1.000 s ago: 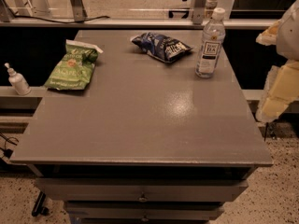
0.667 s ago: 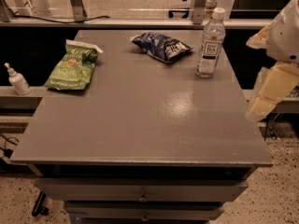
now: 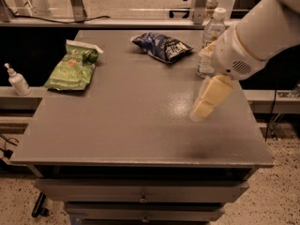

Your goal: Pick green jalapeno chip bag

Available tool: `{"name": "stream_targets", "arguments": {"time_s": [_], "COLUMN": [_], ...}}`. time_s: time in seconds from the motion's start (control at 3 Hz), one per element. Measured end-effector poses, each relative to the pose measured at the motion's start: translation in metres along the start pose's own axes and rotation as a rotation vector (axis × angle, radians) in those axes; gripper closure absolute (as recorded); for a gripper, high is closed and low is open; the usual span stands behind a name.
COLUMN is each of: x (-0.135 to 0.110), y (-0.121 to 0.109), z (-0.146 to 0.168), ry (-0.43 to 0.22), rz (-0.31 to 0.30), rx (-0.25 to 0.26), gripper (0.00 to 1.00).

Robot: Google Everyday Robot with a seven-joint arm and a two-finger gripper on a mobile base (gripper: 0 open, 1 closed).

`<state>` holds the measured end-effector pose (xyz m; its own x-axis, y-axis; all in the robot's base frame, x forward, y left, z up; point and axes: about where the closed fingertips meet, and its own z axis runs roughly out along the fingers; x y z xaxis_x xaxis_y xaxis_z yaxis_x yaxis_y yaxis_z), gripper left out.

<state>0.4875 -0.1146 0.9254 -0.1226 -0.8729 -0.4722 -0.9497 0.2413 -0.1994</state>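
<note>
Nearest the camera, the grey table (image 3: 131, 121) shows its front edge, with two drawers (image 3: 140, 191) stacked below it and a speckled floor (image 3: 286, 196) on either side. A faint dark shadow lies on the tabletop close to the front edge, right of centre.

Above the right half of the tabletop hangs the gripper (image 3: 199, 115), pale yellow and pointing down and to the left, its tip over bare table. It holds nothing, and it is fully open. The white arm (image 3: 258, 32) carrying it comes in from the upper right corner.

The green bag (image 3: 72, 65) lies flat near the table's left edge, about midway back, its white top edge turned toward the far side. It is well apart from the gripper, with open tabletop between them.

Off the table on the left, a small white pump bottle (image 3: 18, 81) stands upright on a lower ledge.

Further back on the right, a clear water bottle (image 3: 212, 32) stands upright, its lower part hidden behind the arm. Left of it, near the far edge, lies the dark blue bag (image 3: 161, 46), crumpled and flat. Beyond the table runs a pale rail (image 3: 117, 23) with metal posts rising from it
</note>
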Motion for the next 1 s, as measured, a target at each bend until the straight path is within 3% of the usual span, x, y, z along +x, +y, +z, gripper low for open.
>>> {"name": "stream_targets", "arguments": {"time_s": [0.33, 0.67, 1.0], "x": [-0.059, -0.103, -0.103], "y": [-0.008, -0.018, -0.018], "z": [0.057, 0.086, 0.086], "ry": [-0.138, -0.214, -0.214], "rz": [-0.036, -0.043, -0.043], "rx": [-0.001, 0.016, 0.016], "gripper": [0.0, 0.0, 0.0]}}
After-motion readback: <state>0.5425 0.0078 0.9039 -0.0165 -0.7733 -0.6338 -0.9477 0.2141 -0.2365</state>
